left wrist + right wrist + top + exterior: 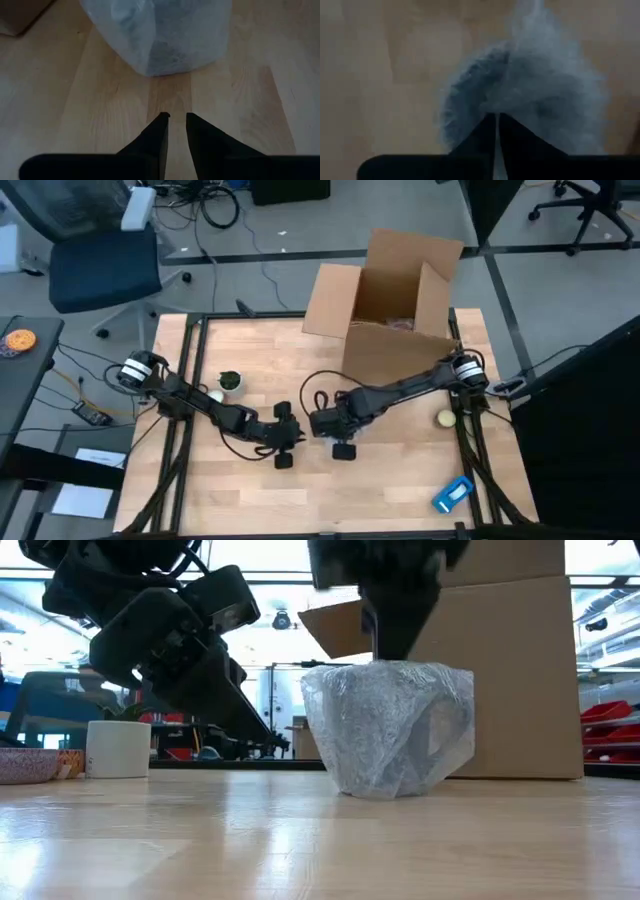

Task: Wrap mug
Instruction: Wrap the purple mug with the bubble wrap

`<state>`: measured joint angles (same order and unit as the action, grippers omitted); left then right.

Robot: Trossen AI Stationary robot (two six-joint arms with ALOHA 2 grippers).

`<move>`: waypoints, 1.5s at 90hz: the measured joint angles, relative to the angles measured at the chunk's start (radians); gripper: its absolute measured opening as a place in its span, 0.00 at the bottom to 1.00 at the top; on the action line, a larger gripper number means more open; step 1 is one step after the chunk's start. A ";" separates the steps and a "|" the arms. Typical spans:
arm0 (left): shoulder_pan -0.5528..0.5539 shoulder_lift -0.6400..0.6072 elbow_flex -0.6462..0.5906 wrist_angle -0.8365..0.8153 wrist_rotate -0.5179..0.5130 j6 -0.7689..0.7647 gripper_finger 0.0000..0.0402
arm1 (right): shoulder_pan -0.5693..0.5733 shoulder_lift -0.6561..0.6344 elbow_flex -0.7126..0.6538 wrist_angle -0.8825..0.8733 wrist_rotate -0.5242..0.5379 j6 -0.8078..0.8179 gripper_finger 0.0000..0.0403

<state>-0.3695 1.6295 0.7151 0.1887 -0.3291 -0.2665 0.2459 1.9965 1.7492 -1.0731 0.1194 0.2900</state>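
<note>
You have a wooden worktop (400, 480) with an open cardboard box (395, 300) standing at its far edge, toward the right corner. Near the middle of the worktop stands the mug, already covered in clear bubble wrap (388, 725); the bundle rests on the wood in front of the box. Your right gripper (497, 116) is above the bundle, its fingers pressed almost together on the top of the wrap. Your left gripper (177, 116) sits low over the wood just beside the bundle, not touching it, with its fingers nearly closed on nothing, only a narrow slit between them. A blue packet (453, 493) lies near the front right corner. A white cup (118, 748) stands toward the left edge, with a small green-topped pot (230, 381) close by. A small pale ball (445, 418) lies by the right edge.
</note>
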 joint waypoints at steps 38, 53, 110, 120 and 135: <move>0.000 0.000 0.000 0.000 0.000 -0.002 0.13 | -0.013 -0.002 -0.060 0.104 0.091 0.019 0.00; 0.000 0.000 0.000 0.000 0.000 -0.002 0.13 | -0.012 -0.007 -0.159 0.192 0.070 0.035 0.00; 0.000 0.000 0.000 0.000 -0.005 -0.002 0.13 | 0.010 -0.007 -0.036 0.056 -0.010 0.030 0.00; 0.000 0.000 0.000 0.000 -0.006 -0.002 0.13 | 0.010 -0.011 0.003 0.002 0.028 0.036 0.00; 0.000 0.000 0.000 0.000 -0.005 -0.001 0.13 | -0.001 -0.005 -0.040 0.051 0.035 0.069 0.00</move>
<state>-0.3695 1.6299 0.7151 0.1883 -0.3344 -0.2676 0.2452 1.9916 1.7091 -1.0225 0.1545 0.3594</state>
